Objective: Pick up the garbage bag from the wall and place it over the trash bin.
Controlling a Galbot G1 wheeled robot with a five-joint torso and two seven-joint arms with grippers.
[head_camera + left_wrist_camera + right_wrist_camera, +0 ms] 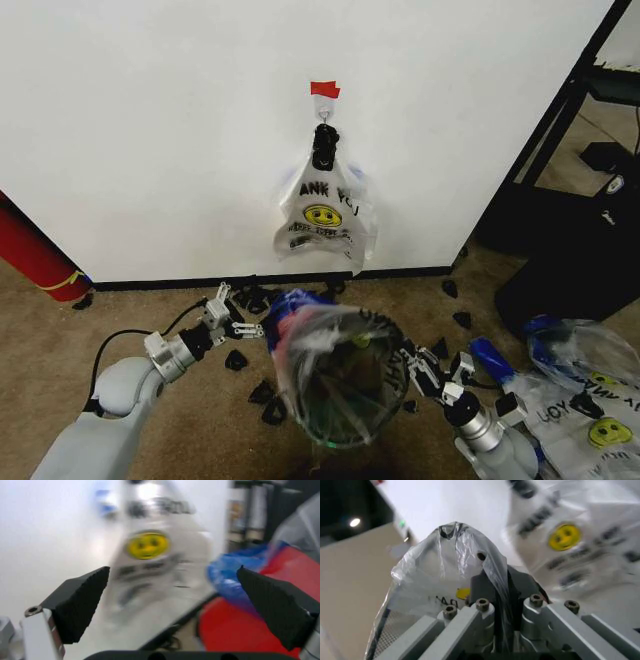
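Observation:
The garbage bag (330, 340) is draped over the mouth of the black mesh trash bin (345, 415), which stands on the carpet below the white wall (150, 130). Its blue-tinted edge bunches at the bin's left side. My right gripper (415, 365) is at the bin's right rim, shut on the bag's thin plastic (455, 558), which rises between its fingers (487, 588). My left gripper (243, 310) is open just left of the bag's blue edge (235, 570), with nothing between its fingers (85, 596).
A bunch of printed bags (322, 215) hangs from a black clip on the hook under red tape (324, 90). A red cylinder (35, 255) leans at the left. A pile of bags (590, 400) and black furniture (570, 230) stand on the right. Black bits litter the carpet.

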